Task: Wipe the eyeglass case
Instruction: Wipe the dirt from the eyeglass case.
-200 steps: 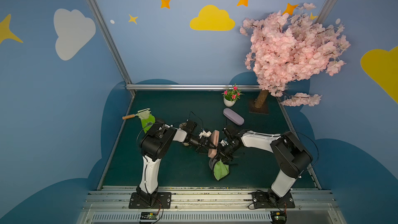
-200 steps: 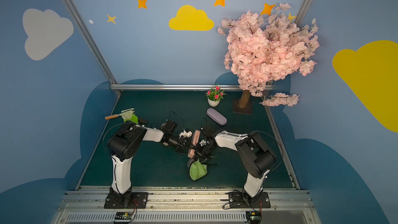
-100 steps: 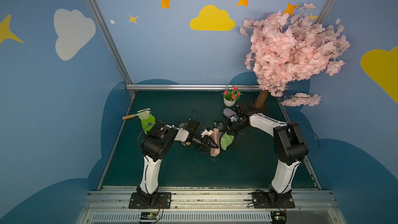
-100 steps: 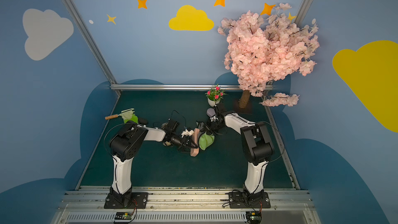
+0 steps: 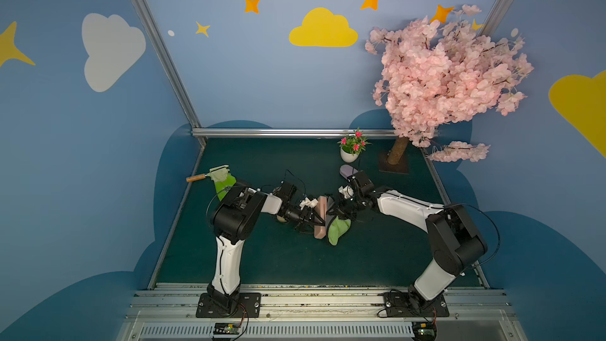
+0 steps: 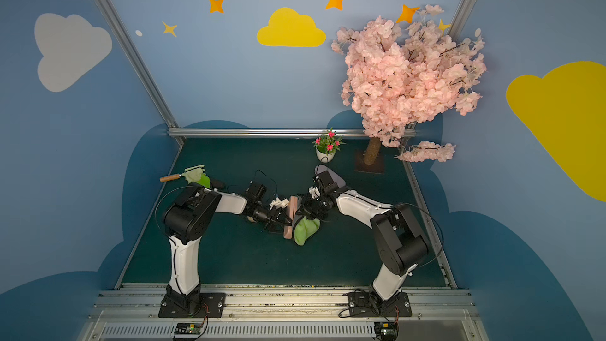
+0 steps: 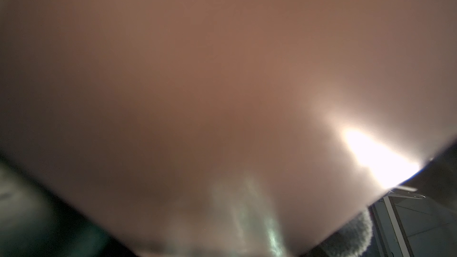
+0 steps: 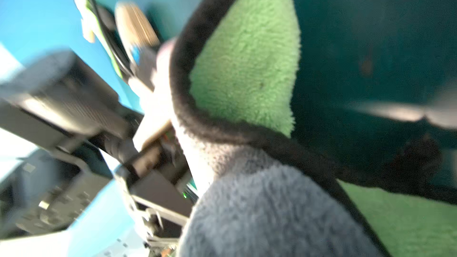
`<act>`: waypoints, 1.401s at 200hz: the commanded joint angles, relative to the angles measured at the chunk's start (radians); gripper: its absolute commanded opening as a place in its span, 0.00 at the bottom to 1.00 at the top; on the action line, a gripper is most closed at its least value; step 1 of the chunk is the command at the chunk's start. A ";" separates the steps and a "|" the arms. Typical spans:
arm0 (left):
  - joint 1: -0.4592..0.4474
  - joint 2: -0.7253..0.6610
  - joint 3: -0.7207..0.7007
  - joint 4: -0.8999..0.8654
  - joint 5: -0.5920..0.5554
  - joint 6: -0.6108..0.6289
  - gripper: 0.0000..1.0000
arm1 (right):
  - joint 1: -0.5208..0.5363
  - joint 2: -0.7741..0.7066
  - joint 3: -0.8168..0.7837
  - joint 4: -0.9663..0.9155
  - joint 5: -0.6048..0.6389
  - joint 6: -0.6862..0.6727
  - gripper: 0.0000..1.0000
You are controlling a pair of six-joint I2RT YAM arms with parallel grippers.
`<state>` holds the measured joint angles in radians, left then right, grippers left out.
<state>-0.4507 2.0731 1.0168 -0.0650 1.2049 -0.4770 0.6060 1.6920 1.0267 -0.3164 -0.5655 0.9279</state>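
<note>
The pink eyeglass case [image 5: 320,218] [image 6: 290,221] stands on its long edge above the green mat, and my left gripper [image 5: 311,217] [image 6: 279,218] is shut on it from the left. Its pink-brown surface [image 7: 222,70] fills the left wrist view, hiding the jaws. My right gripper [image 5: 335,212] [image 6: 303,212] is shut on a green cloth [image 5: 338,229] [image 6: 307,229]. The cloth hangs against the right face of the case, toward its near end. In the right wrist view the cloth [image 8: 247,58] shows green and grey sides with a dark hem and covers the jaws.
A purple oval case [image 5: 347,170] lies behind the right wrist. A small white flowerpot [image 5: 349,155] and the pink blossom tree's trunk [image 5: 397,155] stand at the back right. A green brush with a wooden handle [image 5: 214,176] lies at the back left.
The right gripper swept the cloth along the case from its near end to its far end and has come partway back. The left gripper kept its hold on the case.
</note>
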 commanded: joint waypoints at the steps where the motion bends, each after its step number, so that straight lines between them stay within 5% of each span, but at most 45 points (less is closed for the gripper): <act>1: -0.023 0.001 0.034 0.087 -0.111 -0.054 0.03 | 0.152 0.054 0.038 -0.156 -0.358 -0.077 0.00; 39: -0.047 -0.033 -0.004 0.084 -0.108 -0.053 0.03 | 0.005 0.078 0.237 -0.282 -0.179 -0.177 0.00; 85: -0.043 -0.057 -0.053 0.082 -0.095 -0.026 0.03 | -0.008 0.153 0.431 -0.402 0.037 -0.289 0.00; 107: -0.057 -0.042 -0.051 0.096 -0.087 -0.032 0.03 | -0.016 0.175 0.419 -0.421 0.108 -0.313 0.00; 135: -0.051 -0.028 -0.049 0.125 -0.087 -0.053 0.03 | 0.021 0.115 0.329 -0.429 0.028 -0.311 0.00; 179: -0.039 -0.006 -0.038 0.168 -0.071 -0.083 0.03 | 0.129 -0.043 0.137 -0.316 0.006 -0.144 0.00; 213: -0.048 -0.007 -0.046 0.162 -0.059 -0.075 0.03 | 0.049 0.134 0.178 -0.159 -0.001 -0.072 0.00; 280: -0.065 -0.009 -0.049 0.119 -0.042 -0.027 0.03 | -0.020 0.452 0.614 -0.382 0.162 -0.190 0.00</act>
<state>-0.4465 2.0502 0.9737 0.0719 1.1606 -0.5896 0.6353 1.9728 1.5421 -0.8753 -0.6823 0.7944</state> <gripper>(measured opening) 0.707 0.118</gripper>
